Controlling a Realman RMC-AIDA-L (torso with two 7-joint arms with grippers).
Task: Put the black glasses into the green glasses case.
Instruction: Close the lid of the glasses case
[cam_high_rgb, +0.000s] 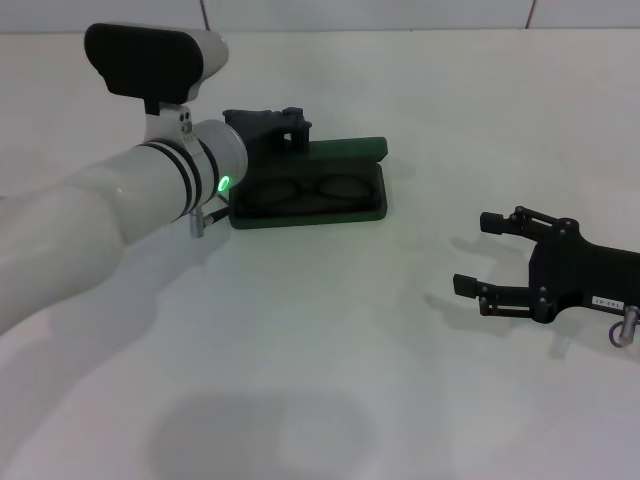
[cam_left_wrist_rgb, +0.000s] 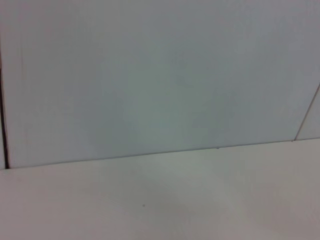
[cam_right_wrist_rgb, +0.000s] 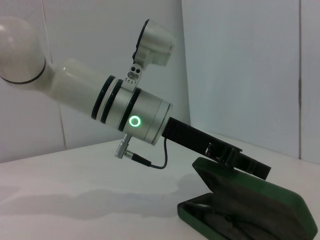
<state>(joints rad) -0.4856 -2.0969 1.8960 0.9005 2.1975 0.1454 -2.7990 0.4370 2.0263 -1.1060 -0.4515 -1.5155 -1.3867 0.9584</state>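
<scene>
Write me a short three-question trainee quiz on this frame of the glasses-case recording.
1. True or false: the black glasses already lie inside the open green glasses case.
2. Which gripper is at the case's lid? A) left gripper B) right gripper
3. Fill in: the right gripper's fingers are ____ and it hangs off to the side, away from the case.

Key: 1 true; 2 A; 3 open.

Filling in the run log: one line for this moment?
glasses: in open case | left gripper: at case lid | right gripper: open, off to the right above table
</scene>
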